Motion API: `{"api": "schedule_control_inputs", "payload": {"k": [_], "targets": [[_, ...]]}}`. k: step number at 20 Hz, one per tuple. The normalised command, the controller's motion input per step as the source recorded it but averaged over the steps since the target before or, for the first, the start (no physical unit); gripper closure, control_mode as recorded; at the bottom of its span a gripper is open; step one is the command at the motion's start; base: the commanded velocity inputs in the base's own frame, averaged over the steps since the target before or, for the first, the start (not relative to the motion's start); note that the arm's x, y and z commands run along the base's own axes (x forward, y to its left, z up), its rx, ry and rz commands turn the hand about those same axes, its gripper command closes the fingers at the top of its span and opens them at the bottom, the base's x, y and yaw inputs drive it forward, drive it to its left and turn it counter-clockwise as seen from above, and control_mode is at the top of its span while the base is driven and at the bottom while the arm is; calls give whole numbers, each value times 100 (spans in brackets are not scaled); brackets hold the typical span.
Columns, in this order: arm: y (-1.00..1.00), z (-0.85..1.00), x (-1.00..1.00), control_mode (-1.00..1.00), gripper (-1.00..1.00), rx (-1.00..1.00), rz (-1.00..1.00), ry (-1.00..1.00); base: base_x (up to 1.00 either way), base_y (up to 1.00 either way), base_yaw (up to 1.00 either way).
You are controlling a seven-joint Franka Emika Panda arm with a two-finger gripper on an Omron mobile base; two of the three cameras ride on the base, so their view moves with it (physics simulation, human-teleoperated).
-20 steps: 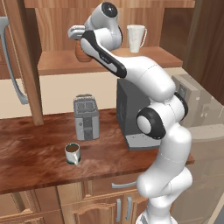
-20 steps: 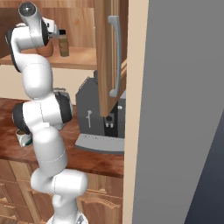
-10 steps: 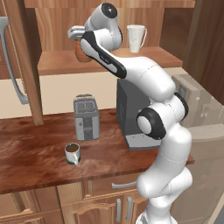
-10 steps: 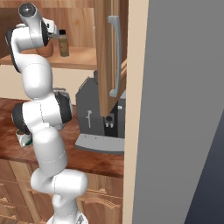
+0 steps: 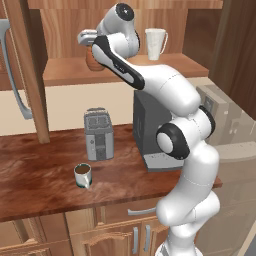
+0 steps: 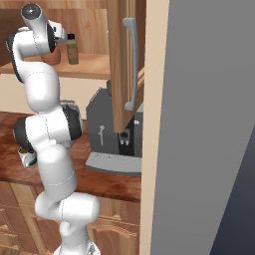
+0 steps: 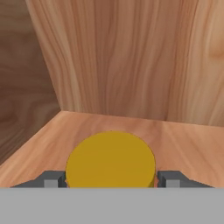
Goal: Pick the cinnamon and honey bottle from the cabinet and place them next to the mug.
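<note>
Up on the plank shelf of the reddish-brown wooden cabinet (image 5: pixel 125 70), the tool (image 7: pixel 112 179) straddles the squat orange-brown honey bottle's yellow lid (image 7: pixel 110 161), fingers (image 7: pixel 169 178) seemingly touching its sides, grip unconfirmed; next comes lifting it toward the small white mug (image 5: pixel 83 175) on the bench (image 5: pixel 35 175).

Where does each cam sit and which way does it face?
Left base view: behind-left of the arm, facing the cabinet, counter, mug; the arm rises lower right.
Right base view: behind-right, past the open cabinet door; cinnamon on the shelf; the arm rises lower left.
Hand view: on the hand, looking down at the honey bottle lid, fingers flanking it.
Both base views share the coffee machine.
</note>
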Motion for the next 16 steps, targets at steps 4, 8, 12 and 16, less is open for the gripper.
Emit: {"api": "schedule_control_inputs", "payload": {"k": [4,8,12,16], "targets": [[0,0,0,-100,100,0,0,0,0,0,0],[0,0,0,-100,100,0,0,0,0,0,0],[0,3,-30,-100,100,0,0,-3,0,0,0],[0,8,-57,-100,100,0,0,-9,0,0,0]]}}
